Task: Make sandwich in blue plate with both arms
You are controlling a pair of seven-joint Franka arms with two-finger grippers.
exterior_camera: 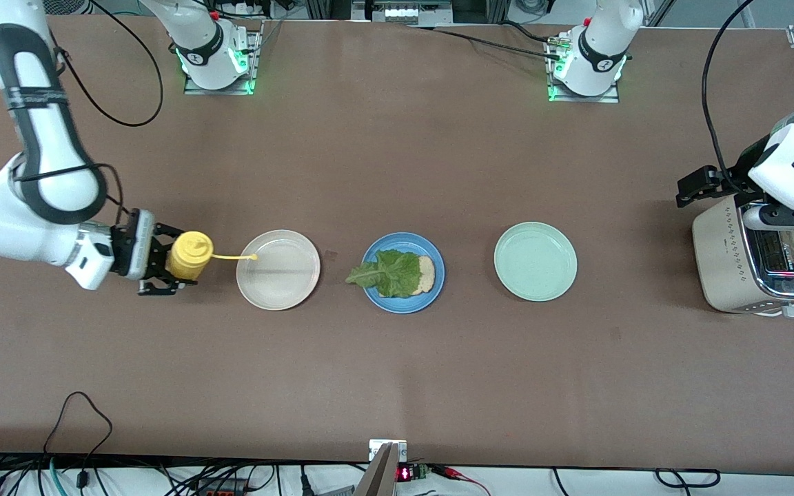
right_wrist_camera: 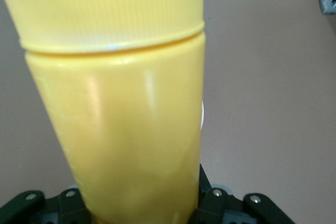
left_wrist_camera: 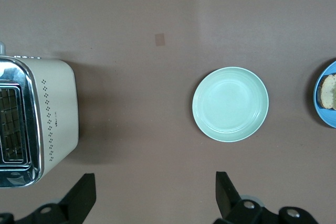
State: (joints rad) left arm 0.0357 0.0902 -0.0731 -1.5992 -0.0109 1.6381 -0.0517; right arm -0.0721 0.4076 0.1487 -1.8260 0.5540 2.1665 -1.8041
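On the bench, the blue plate is sitting between a beige plate and a mint-green plate. It is carrying one bread slice under a lettuce leaf, whose long axis is pointing toward the beige plate. The right gripper is clamping a yellow squeeze bottle roughly upright, cap strap reaching over the beige plate. The left gripper is hovering wide open above the toaster, which is holding a second slice.

2 white jointed arms with black joint bands; black cables looped along each; round white bases lit green on metal plates; black 2-finger grippers, left gripper, right gripper, silver screws near fingers.
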